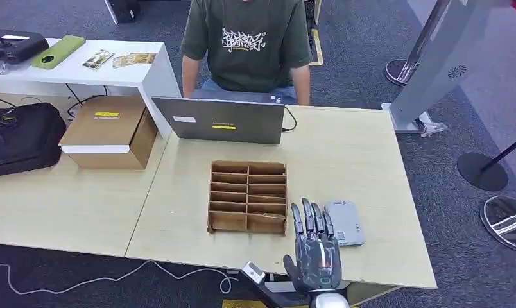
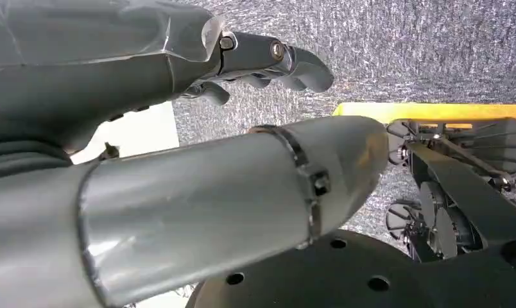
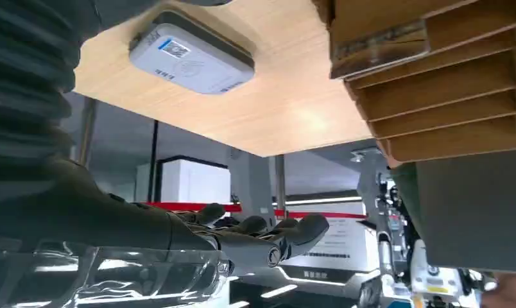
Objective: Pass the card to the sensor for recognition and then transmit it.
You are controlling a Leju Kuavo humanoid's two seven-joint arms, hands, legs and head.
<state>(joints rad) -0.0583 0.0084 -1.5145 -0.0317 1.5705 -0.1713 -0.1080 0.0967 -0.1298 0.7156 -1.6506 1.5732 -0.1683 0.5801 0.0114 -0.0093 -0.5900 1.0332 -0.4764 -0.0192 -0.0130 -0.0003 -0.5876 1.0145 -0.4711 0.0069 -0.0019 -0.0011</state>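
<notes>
Reaching for card: right hand empty, fingers spread, over tabletop edge; sensor just beside fingertips, slotted cardboard rack alongside; pinch card edge squarely.

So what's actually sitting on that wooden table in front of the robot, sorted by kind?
Laptop: 1
Cardboard divider tray: 1
Grey card reader: 1
Closed cardboard box: 1
Black bag: 1
Total: 5
</notes>
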